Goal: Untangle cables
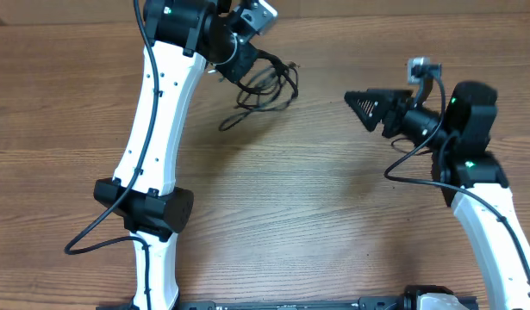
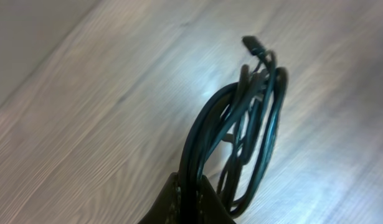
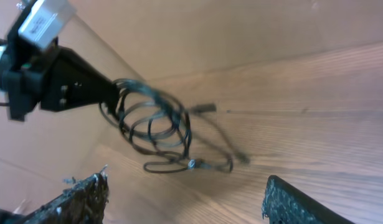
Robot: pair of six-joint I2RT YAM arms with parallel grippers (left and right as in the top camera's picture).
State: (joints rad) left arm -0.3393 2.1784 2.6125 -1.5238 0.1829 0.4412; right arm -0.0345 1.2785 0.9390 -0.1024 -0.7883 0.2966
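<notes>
Overhead. Left gripper at the far side of the table, clamped shut on the cables. Thin black cords in a loose knotted bundle, hanging from the jaws, with loops spilling toward the right and one strand trailing down above the wood. Right gripper well apart to the right, pointed at the bundle, touching nothing.

Left wrist. Dark tip of the left gripper at the bottom edge, pinched closed around several cords. Cables rising out of it in long narrow loops, black with a bluish sheen, bunched together at the top. Small dark plug sticking out above the bunch. Pale wood grain of the table behind.

Right wrist. Two fingers of the right gripper at the lower corners, spread wide, nothing between them. Across the table, left gripper gripping the cables: round overlapping coils, blurred, with loose ends hanging in the air and a silvery plug at the bottom of the coil. White box on top of the left wrist, with small dark print too blurred to read.
</notes>
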